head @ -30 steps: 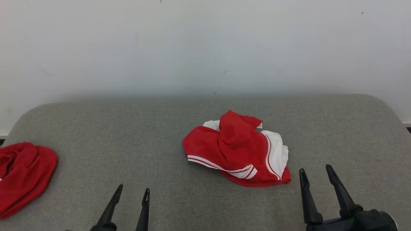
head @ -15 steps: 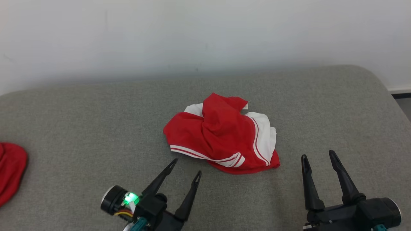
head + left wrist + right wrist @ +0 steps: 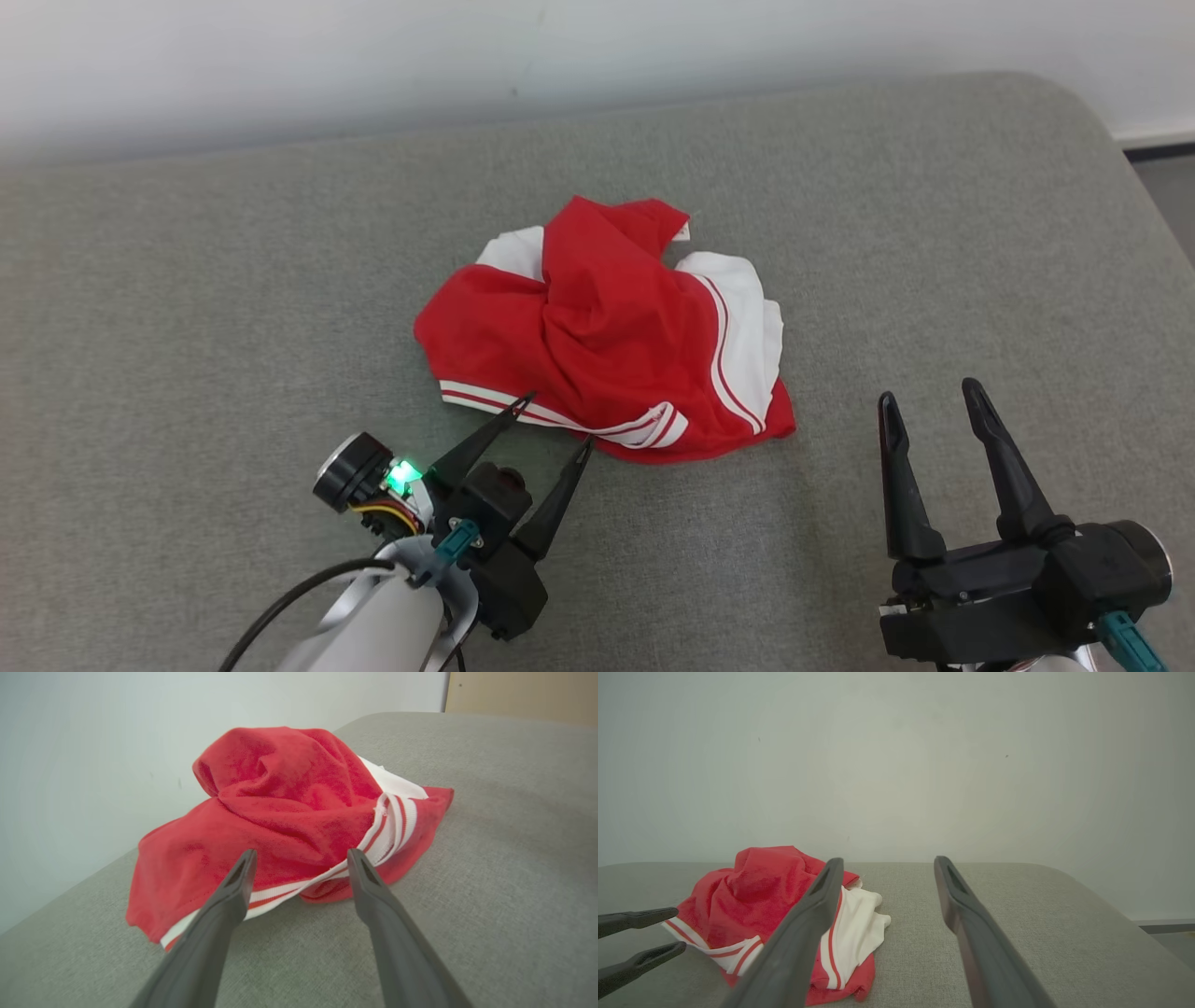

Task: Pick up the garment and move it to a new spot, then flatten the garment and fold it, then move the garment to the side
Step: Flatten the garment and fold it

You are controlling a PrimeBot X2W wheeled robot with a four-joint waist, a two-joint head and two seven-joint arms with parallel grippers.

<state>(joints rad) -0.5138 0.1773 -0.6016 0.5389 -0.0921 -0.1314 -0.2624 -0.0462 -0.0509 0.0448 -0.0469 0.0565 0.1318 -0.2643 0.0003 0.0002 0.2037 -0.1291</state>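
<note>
Red-and-white garment point(image 3: 607, 345) lies crumpled on grey fabric point(image 3: 187, 327).

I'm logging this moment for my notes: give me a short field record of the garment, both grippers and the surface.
item: red-and-white garment, crumpled heap, not folded
support: grey padded surface
left: left gripper, jaws open, tips at the garment's striped hem
right: right gripper, jaws open, apart from the garment
held: nothing
</note>
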